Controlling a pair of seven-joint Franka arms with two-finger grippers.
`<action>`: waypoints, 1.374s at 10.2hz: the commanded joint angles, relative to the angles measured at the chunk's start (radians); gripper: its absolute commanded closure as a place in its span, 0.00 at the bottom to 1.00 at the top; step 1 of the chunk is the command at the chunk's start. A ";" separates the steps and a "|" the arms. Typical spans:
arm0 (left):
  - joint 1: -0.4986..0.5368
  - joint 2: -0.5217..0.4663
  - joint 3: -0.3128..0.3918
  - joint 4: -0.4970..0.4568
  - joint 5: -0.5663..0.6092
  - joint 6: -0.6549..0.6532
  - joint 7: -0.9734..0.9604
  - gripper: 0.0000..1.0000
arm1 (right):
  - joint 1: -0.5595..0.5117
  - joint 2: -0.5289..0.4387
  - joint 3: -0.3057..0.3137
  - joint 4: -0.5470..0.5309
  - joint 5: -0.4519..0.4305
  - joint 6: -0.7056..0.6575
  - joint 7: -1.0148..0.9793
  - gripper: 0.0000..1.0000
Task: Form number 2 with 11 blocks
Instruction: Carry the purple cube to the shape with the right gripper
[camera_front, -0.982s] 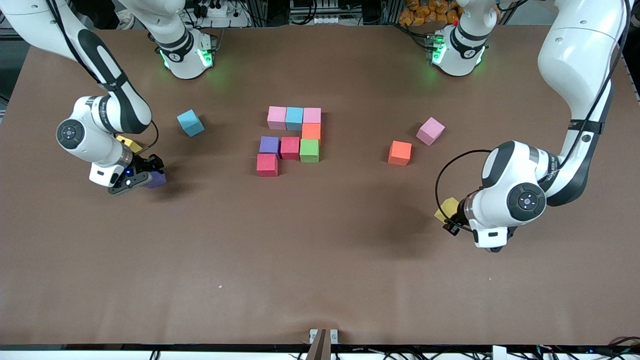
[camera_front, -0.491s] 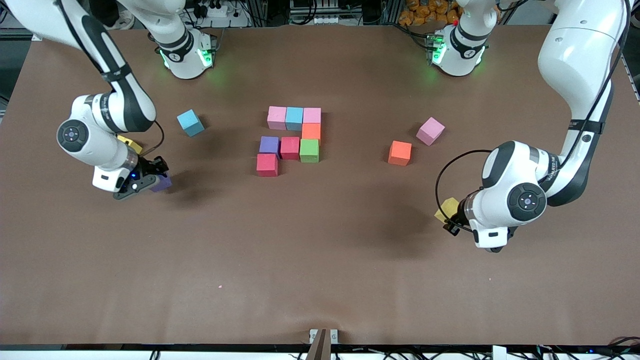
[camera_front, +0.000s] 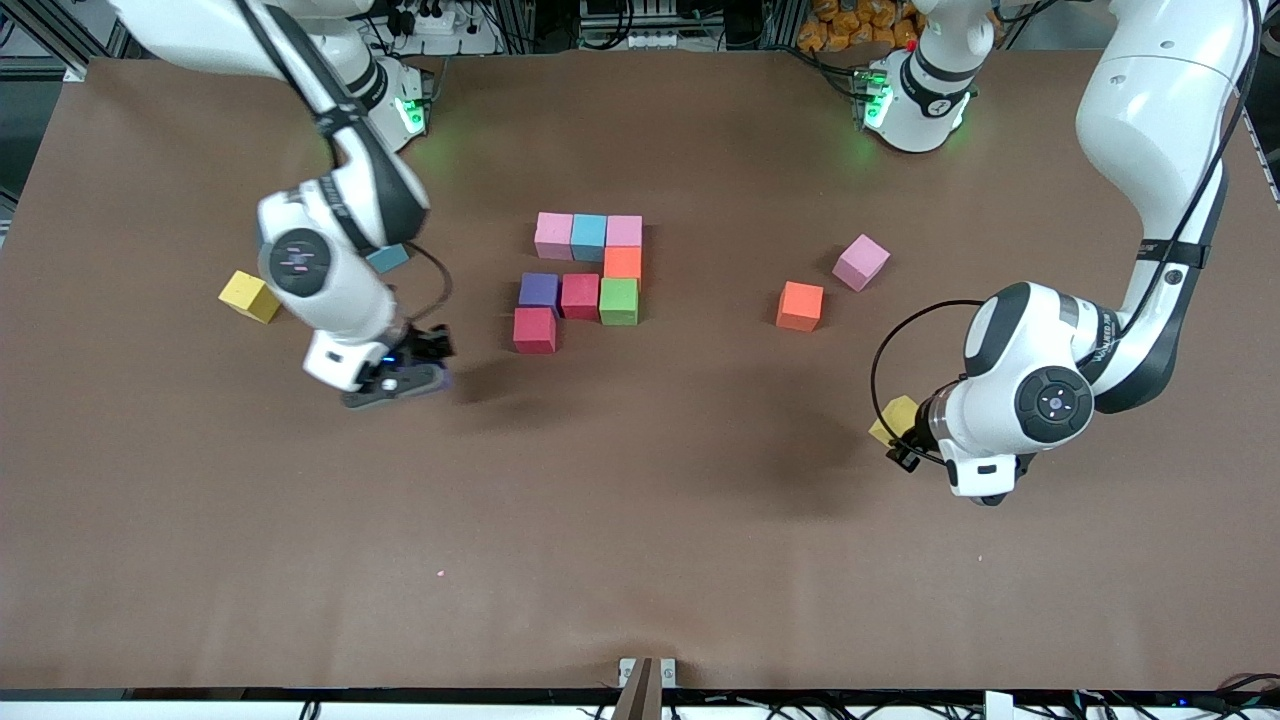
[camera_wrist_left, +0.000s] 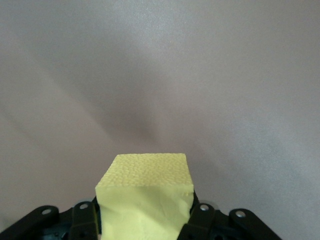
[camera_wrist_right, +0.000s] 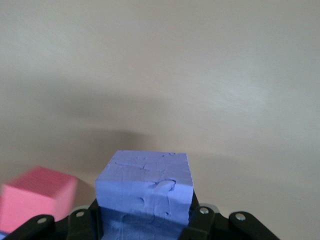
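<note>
My right gripper (camera_front: 415, 372) pinches a purple block (camera_wrist_right: 145, 187) between its fingers and carries it above the bare table (camera_front: 640, 520), just short of the partly built number 2 (camera_front: 585, 275) on the side toward the right arm's end. In the right wrist view the purple cube sits squeezed between the fingers, with a red block (camera_wrist_right: 37, 200) showing close by.

My left gripper (camera_front: 905, 440) is clamped on a yellow block (camera_wrist_left: 145, 197) and waits over the table toward the left arm's end; in the front view the yellow cube (camera_front: 893, 418) peeks out beside the wrist.

The number 2 stands in the middle of the table, closer to the edge where the bases stand. Its top row is pink (camera_front: 553, 235), light blue (camera_front: 589, 237), pink (camera_front: 624, 231), all touching. Under the last pink cube sits an orange block (camera_front: 622, 263), then a green block (camera_front: 619, 301). Beside the green one come a red cube (camera_front: 580, 296) and a purple cube (camera_front: 539, 291), and a second red cube (camera_front: 534, 330) sits one row nearer the front camera.

Loose blocks lie apart: an orange one (camera_front: 800, 306) and a pink one (camera_front: 861, 262) toward the left arm's end, another yellow one (camera_front: 249, 297) toward the right arm's end, and a light blue one (camera_front: 388, 258) half hidden by my right arm.
</note>
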 joint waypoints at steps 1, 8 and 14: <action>-0.003 0.001 0.001 0.011 -0.018 -0.003 -0.001 0.79 | 0.075 0.119 -0.038 0.151 0.102 -0.018 0.032 0.69; -0.003 0.001 0.003 0.011 -0.016 -0.003 0.004 0.79 | 0.297 0.271 -0.143 0.260 0.122 -0.003 0.251 0.70; -0.005 0.001 0.003 0.011 -0.016 -0.001 0.005 0.79 | 0.309 0.268 -0.143 0.223 0.122 -0.006 0.293 0.70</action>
